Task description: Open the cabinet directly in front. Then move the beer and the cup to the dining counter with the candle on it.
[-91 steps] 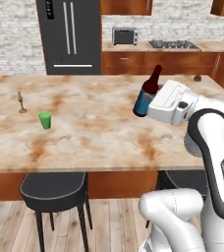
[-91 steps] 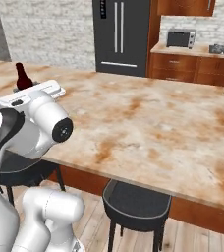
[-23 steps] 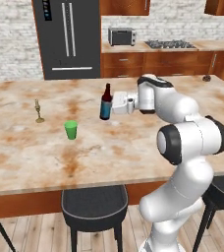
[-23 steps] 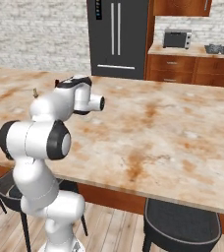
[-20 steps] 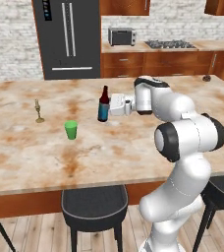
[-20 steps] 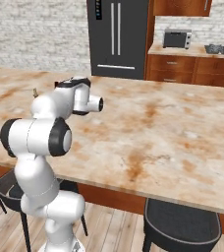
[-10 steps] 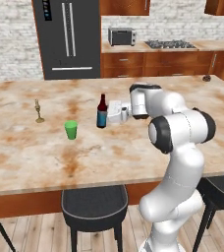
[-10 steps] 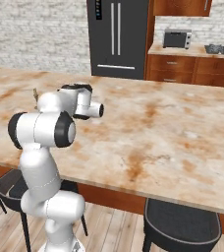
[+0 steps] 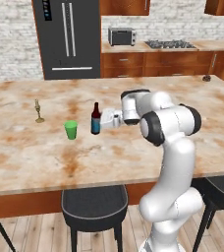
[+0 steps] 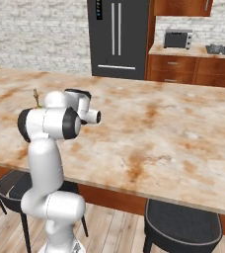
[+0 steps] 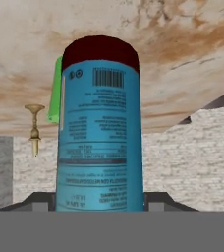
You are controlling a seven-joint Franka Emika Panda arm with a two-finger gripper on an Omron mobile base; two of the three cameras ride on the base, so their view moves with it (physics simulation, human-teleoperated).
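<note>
Seen from the left base camera, the gripper [image 9: 105, 121] is pinching the beer [image 9: 95, 119], which is held upright just above the dining counter [image 9: 45, 157]. Just left of the bottle stands the green cup [image 9: 71, 130]. Farther left and slightly back, the brass candle [image 9: 38, 111] stands apart from both.

A: Where is the beer [image 9: 95, 119]?
B: Upright just above the marble table [image 9: 30, 152], a slim dark brown bottle with a blue label, right between the jaws, its label close up in the hand view [image 11: 100, 142].

A: And the cup [image 9: 71, 130]?
B: A small bright green tumbler, upright, just beyond the bottle on the side away from the jaws, apart from it.

A: The candle [image 9: 38, 111]?
B: A thin brass stick on a round foot, farther out past the cup, upright.
</note>
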